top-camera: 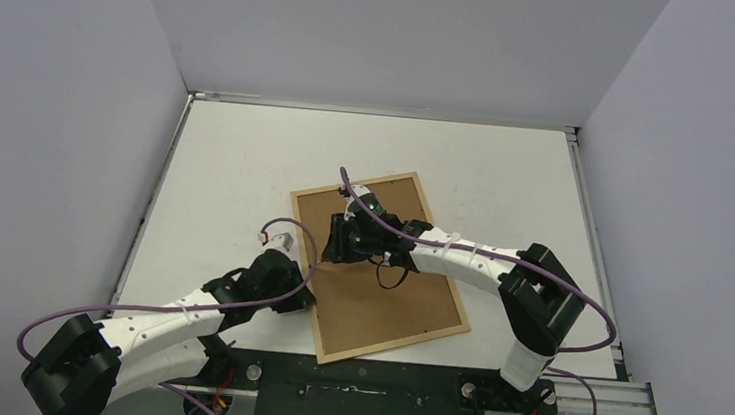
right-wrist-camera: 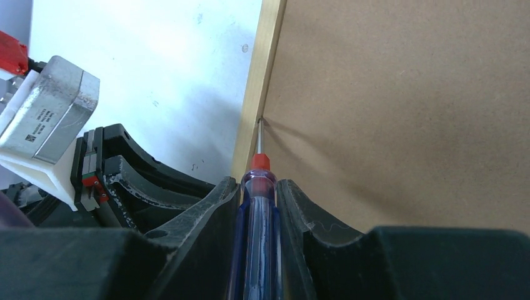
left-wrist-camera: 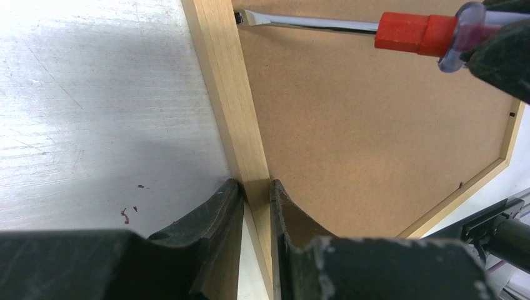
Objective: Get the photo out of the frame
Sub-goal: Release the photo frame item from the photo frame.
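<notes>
The frame (top-camera: 395, 345) lies face down on the white table, its brown fibreboard backing (top-camera: 385, 309) facing up. The photo is hidden beneath the backing. My left gripper (top-camera: 306, 291) is shut on the frame's left moulding (left-wrist-camera: 228, 94), one finger outside the wood and one on the backing side (left-wrist-camera: 256, 187). My right gripper (top-camera: 349, 238) hovers over the backing's upper part, shut (right-wrist-camera: 258, 184) on a screwdriver (right-wrist-camera: 257, 225) with a blue see-through handle and red collar. Its flat tip touches the seam between moulding (right-wrist-camera: 262, 75) and backing (right-wrist-camera: 406, 112). The left wrist view shows the same screwdriver (left-wrist-camera: 406, 31).
Grey walls enclose the table on the left, back and right. An aluminium rail (top-camera: 618, 395) runs along the near right edge. The left arm's wrist camera housing (right-wrist-camera: 50, 106) sits close to the left of the right gripper.
</notes>
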You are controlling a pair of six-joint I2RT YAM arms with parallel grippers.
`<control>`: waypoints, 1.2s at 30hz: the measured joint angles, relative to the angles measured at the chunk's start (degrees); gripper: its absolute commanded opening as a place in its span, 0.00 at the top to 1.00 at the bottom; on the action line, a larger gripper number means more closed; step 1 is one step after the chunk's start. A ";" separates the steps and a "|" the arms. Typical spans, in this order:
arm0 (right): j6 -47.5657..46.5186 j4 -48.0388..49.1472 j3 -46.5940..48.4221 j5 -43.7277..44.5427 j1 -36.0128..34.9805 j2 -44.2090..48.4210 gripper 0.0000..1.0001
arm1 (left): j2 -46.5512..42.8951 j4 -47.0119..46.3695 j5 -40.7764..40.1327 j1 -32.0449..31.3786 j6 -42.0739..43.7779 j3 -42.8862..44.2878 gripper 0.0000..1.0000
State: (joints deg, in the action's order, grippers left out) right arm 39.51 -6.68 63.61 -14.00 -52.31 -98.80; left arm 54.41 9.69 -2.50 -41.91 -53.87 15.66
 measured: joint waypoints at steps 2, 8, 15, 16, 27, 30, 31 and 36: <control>-1.42 -2.25 1.95 1.40 -0.98 -0.44 1.00 | -0.17 0.04 -0.02 0.00 -0.04 -0.07 1.00; -3.85 -7.15 5.90 5.88 -3.78 -1.46 1.00 | -1.60 0.15 -0.33 0.00 -0.63 -0.85 1.00; -4.76 -11.56 9.46 11.93 -7.76 -2.29 1.00 | -4.02 0.39 -0.68 0.00 -1.46 -2.19 1.00; -4.66 -12.15 9.81 12.68 -8.33 -2.29 1.00 | -4.33 0.42 -0.72 0.00 -1.51 -2.36 1.00; -2.62 -17.07 13.31 19.26 -11.87 -3.34 1.00 | -6.14 1.62 -1.46 0.00 -2.10 -2.86 1.00; -1.90 -17.27 13.07 20.17 -11.45 -2.97 1.00 | -7.34 2.40 -1.77 0.00 -2.32 -3.19 1.00; -1.44 -16.74 12.07 20.04 -10.86 -2.36 1.00 | -7.74 2.86 -1.81 0.00 -2.40 -3.21 1.00; 1.62 -12.94 1.62 16.85 -4.09 5.27 1.00 | -8.68 4.13 -1.97 0.00 -2.69 -3.21 0.74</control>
State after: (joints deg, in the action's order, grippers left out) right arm 41.12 -19.62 65.23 2.85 -56.40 -93.54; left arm 45.74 13.82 -4.47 -41.91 -56.55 12.45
